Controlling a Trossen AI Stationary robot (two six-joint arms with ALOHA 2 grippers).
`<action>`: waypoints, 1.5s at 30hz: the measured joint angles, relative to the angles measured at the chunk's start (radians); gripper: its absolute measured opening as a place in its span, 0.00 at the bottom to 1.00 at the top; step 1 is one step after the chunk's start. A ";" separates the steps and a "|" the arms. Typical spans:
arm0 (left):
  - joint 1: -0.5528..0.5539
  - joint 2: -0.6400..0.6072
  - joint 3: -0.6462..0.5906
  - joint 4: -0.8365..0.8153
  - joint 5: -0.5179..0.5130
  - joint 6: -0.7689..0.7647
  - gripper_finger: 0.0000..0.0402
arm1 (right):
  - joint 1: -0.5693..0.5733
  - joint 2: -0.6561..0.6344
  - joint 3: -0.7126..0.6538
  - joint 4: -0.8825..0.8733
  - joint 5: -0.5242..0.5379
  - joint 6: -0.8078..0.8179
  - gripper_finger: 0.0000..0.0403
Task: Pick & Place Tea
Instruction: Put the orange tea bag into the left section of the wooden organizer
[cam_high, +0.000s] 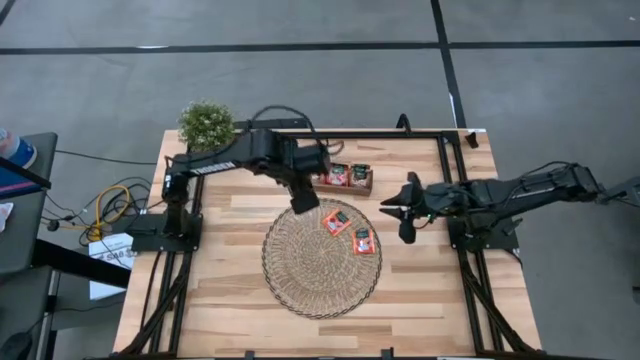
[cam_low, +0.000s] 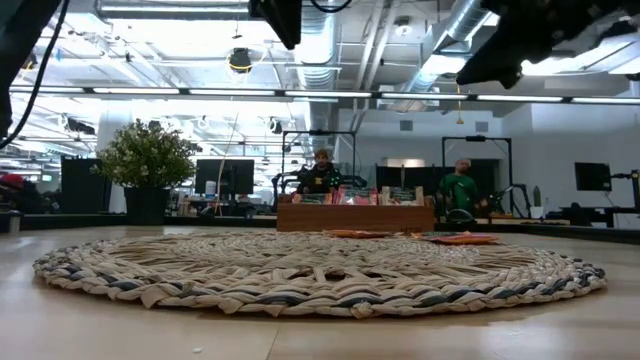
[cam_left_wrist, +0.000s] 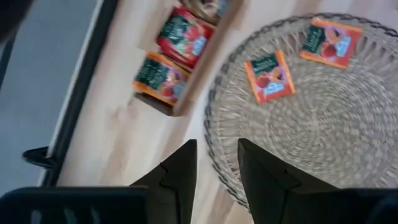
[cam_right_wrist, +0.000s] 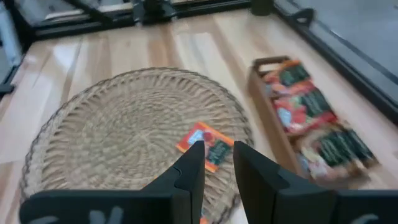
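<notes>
**Two sachets on the mat, both hands empty above the bench**

The pale wooden bench (cam_high: 240, 215) fills the middle of the room, framed by dark rails. On it, toward the near edge, lies the round woven straw mat (cam_high: 322, 258), the biggest thing on the boards. The left arm (cam_high: 230, 158) reaches in across the far side of the bench, and the right arm (cam_high: 520, 190) comes in from the other side, level with the mat's far edge. A small potted plant (cam_high: 206, 122) stands at the far left corner.

Just beyond the mat sits the little wooden tray (cam_high: 345, 177), with red-orange tea sachets (cam_high: 338, 174) packed upright in it; in the right wrist view they show as a crowded row (cam_right_wrist: 311, 112).

Two tea sachets lie flat on the mat's far right part, apart from each other: one (cam_high: 336, 222) nearer the tray, the other (cam_high: 363, 241) just to its right and nearer the mat's rim.

The left hand (cam_high: 305, 200) hangs over the mat's far edge, between tray and mat centre, fingers set a narrow gap apart with nothing between them. The right hand (cam_high: 405, 222) hovers off the mat's right side, its fingers likewise narrowly parted and empty.

Two people show in the room beyond the bench.
</notes>
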 joint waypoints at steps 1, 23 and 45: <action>0.014 -0.009 -0.001 0.001 0.000 0.010 0.27 | 0.000 0.025 0.018 0.001 -0.023 -0.016 0.19; 0.384 -0.200 0.000 0.001 0.049 0.246 0.27 | -0.039 0.633 0.397 -0.065 -0.092 -0.025 0.19; 0.267 -0.617 -0.755 0.481 0.146 0.163 0.27 | -0.167 0.818 0.583 -0.233 -0.143 0.088 0.19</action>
